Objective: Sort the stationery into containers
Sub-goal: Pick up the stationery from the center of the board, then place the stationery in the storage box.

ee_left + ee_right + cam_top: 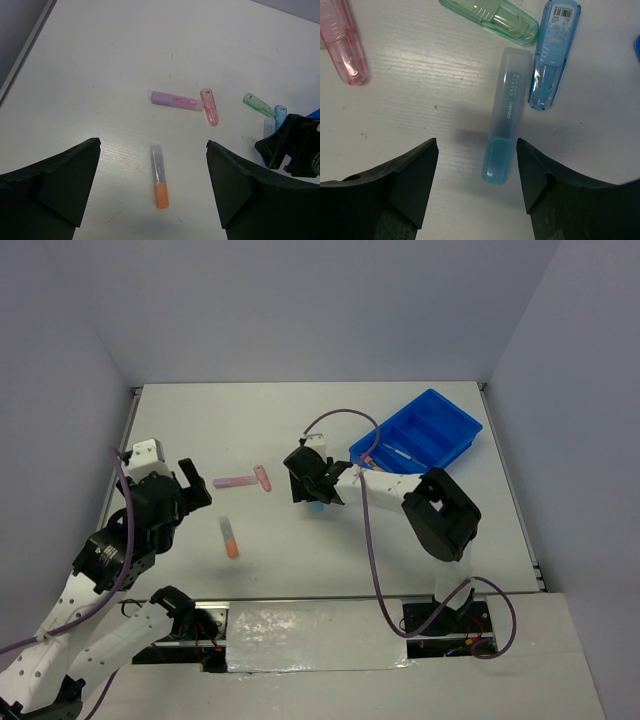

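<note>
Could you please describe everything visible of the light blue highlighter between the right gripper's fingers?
The light blue highlighter is slim plastic: a long frosted cap with white lettering and a shorter solid blue end. It lies flat on the white table, slightly slanted, its blue end between the fingers of the open right gripper, untouched by them. A clear blue pen lies close along its cap; a green pen sits just beyond its tip.

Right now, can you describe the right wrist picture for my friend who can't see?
The right gripper, open, hovers over a light blue highlighter on the white table. A clear blue pen lies beside it, a green pen at the top, a pink pen at the left.
</note>
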Action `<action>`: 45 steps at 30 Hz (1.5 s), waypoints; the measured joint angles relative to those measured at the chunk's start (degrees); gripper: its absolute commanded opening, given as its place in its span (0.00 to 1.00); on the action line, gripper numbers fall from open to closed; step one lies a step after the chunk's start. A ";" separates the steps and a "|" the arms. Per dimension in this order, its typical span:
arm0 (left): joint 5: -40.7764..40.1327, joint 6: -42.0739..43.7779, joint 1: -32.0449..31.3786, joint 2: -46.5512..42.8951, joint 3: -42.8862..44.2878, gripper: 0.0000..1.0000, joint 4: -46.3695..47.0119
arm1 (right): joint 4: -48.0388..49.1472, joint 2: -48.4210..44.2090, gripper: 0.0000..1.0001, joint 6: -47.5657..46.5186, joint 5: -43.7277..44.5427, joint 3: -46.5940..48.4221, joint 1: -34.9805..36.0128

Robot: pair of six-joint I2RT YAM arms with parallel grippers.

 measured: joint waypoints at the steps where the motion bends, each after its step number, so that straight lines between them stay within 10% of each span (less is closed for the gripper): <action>1: 0.22 0.04 0.07 0.00 0.00 0.99 0.02 | -0.04 0.76 0.69 0.11 -0.04 0.55 -0.13; 12: 2.97 1.36 0.92 1.09 0.00 0.99 0.44 | -1.01 6.19 0.59 0.66 -0.24 2.80 -1.29; 20: 4.44 1.64 1.88 1.16 -0.02 0.99 1.38 | 0.35 5.90 0.25 -0.63 -2.12 2.08 -1.92; 22: 4.68 1.68 2.08 1.11 -0.02 0.99 1.66 | 2.71 5.03 0.00 -3.08 -5.20 0.68 -1.95; 31: 5.14 2.10 2.29 0.81 -0.22 0.99 2.08 | 5.29 -8.90 0.00 -26.95 -25.88 -4.04 1.44; 45: 6.05 3.02 2.45 -2.38 -0.52 0.99 2.78 | -0.37 -20.68 0.00 -63.82 -16.74 3.41 -39.23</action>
